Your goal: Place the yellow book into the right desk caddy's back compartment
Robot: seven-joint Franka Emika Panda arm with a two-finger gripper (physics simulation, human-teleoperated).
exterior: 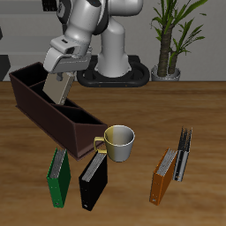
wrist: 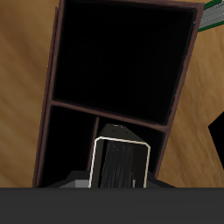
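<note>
Wood-grain tabletop [exterior: 190, 106] is carrying the right desk caddy [exterior: 40, 110], a long dark-brown box with thin dividers. Thin, tan-covered, with a dark grey spine, the yellow book [exterior: 58, 89] is hanging tilted over the caddy's middle section, the gripper [exterior: 64, 74] pinching its top edge.

The gripper [exterior: 64, 75] covers the upper part of the yellow book [exterior: 59, 90] in the exterior view, but a finger can be seen against its cover. The right desk caddy [exterior: 35, 110] leaves the book's lower end in view above its wall. In the wrist view, the picture's edge crops the caddy, and its compartments are too dark to show their floors.
</note>
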